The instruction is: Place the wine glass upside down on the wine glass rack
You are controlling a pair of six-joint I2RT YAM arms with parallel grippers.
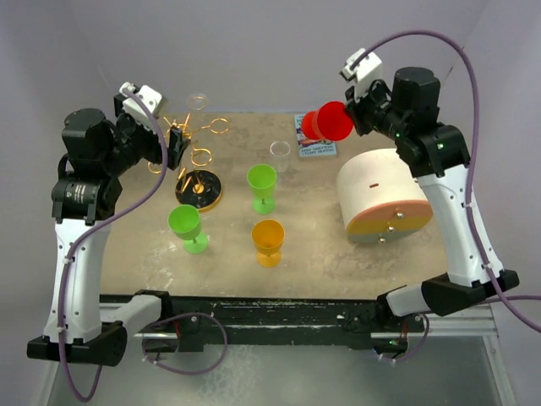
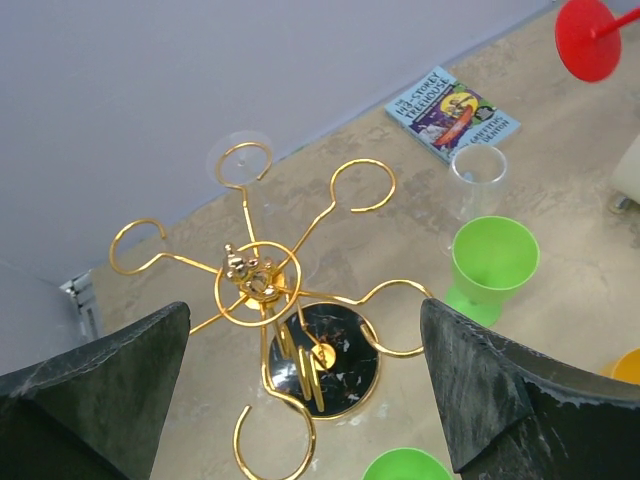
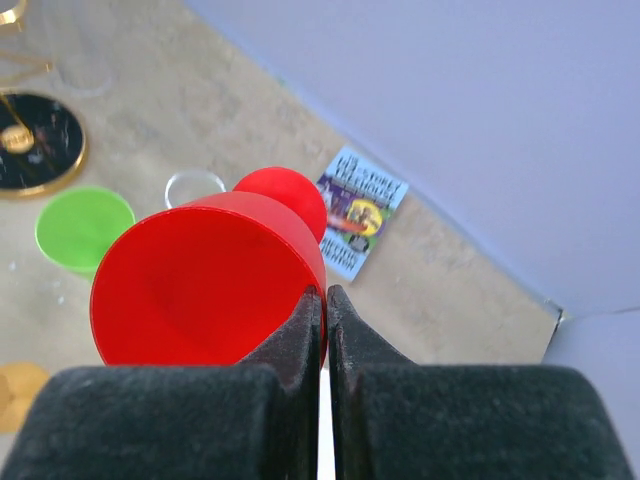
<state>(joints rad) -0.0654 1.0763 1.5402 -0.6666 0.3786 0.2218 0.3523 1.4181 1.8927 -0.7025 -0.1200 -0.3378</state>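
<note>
Risks first. Could clip the orange goblet (image 1: 268,241), or the green goblet (image 1: 262,182) just behind it on the surface (image 1: 321,254), if swung low toward the rack. Grips the red wine glass (image 3: 205,285) with the right end effector (image 3: 325,300) clamped on only a thin slice of bowl wall; looks liable to pivot or slip out during the flip to foot-up. Holds it sideways in the air at the far right, well apart from the wine glass rack (image 2: 252,275). Keeps the left end effector (image 1: 176,145) spread wide near the rack's top; might foul the incoming glass or nudge the light stand. Needs the stem threaded through a narrow loop gap; could snag there and tip the lot.

Then materials. Smooth, glossy plastic on the goblets, conical bowls over round feet. Thin gold wire curled into open loops above a black marbled disc. Matte, speckled tan across the surface. Beyond, a clear glass (image 2: 478,178); farthest, a flat paperback (image 2: 452,112).
</note>
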